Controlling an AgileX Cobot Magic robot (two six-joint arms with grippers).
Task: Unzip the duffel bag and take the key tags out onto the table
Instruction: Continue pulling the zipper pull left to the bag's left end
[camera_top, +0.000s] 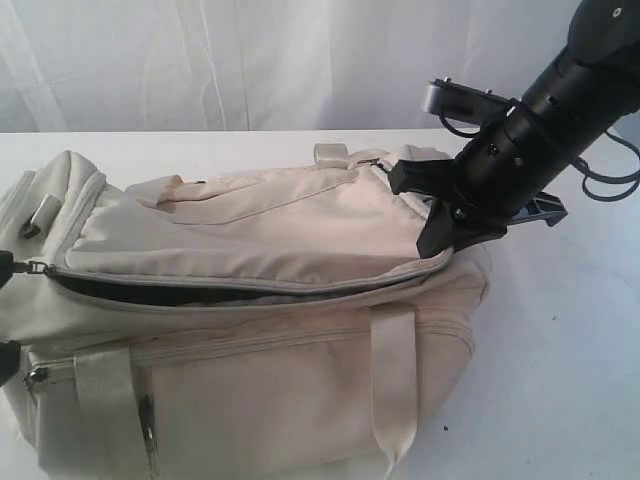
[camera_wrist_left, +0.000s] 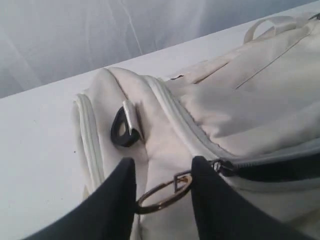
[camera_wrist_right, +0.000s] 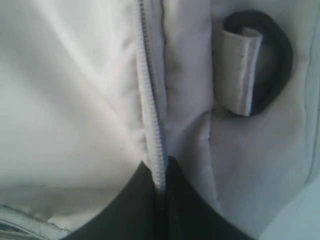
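Half-unzipped duffel bag (camera_top: 250, 330) fills the lower frame on the counter (camera_top: 560, 350), key tags unseen. Left gripper (camera_wrist_left: 164, 162) clamps the pull ring (camera_wrist_left: 164, 196), right gripper (camera_wrist_right: 159, 170) pinches the seam (camera_wrist_right: 150, 100); the ring may slip out.

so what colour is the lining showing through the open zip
Dark grey, almost black lining; it shows best in the exterior view.

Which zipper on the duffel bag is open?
The long top zipper, gaping over dark lining along the duffel bag; the front pocket zipper below it lies shut.
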